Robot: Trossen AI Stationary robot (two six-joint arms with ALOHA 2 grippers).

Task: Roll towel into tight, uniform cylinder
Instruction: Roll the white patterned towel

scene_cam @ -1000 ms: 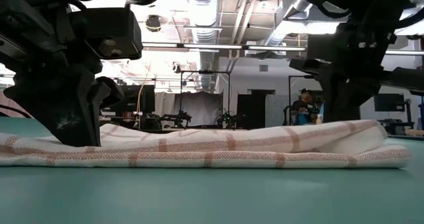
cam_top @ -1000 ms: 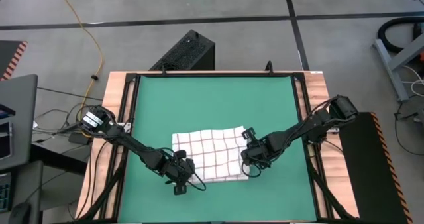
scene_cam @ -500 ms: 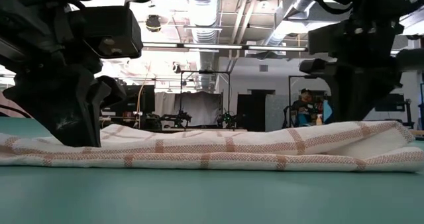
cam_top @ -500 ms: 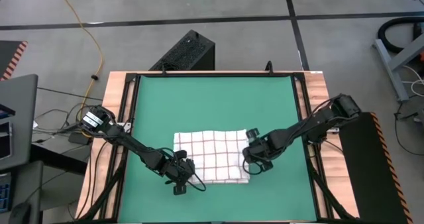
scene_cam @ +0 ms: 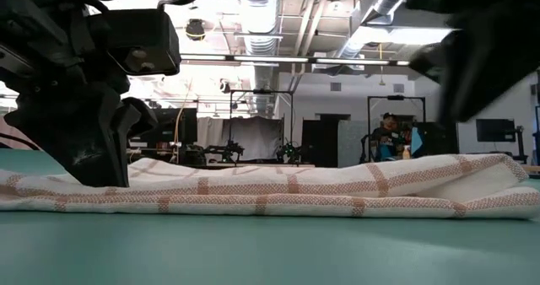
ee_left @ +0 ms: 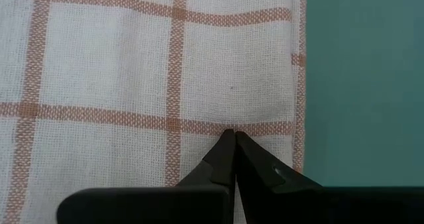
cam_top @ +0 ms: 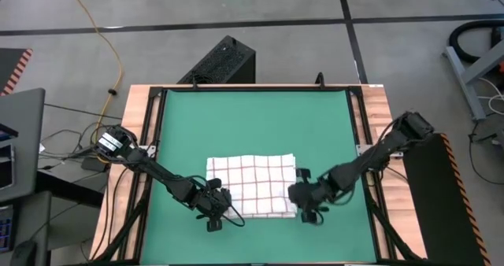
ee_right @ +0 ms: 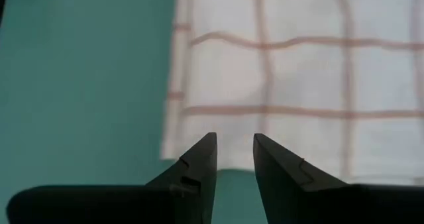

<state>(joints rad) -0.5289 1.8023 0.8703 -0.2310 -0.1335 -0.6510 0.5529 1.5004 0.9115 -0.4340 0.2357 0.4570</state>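
The towel [cam_top: 250, 186], white with red-brown grid lines, lies folded flat on the green mat [cam_top: 252, 124] near its front edge. It also shows in the low view [scene_cam: 278, 192]. My left gripper [cam_top: 216, 208] is shut, its tips resting on the towel's front left part close to the edge, as the left wrist view [ee_left: 234, 134] shows with the towel [ee_left: 132, 71] under it. My right gripper [cam_top: 307, 205] is open and empty, just off the towel's front right corner over bare mat; in the right wrist view [ee_right: 234, 139] the towel [ee_right: 298, 78] lies ahead of it.
A black box [cam_top: 220, 61] stands on the floor behind the table. Wooden table rims [cam_top: 135, 140] flank the mat. The mat's far half is bare. A person [scene_cam: 390, 135] sits far off in the room behind.
My right gripper has left the towel's right edge and moved toward the table's front, off the cloth. The raised right edge has not settled flat. The left gripper has not moved.
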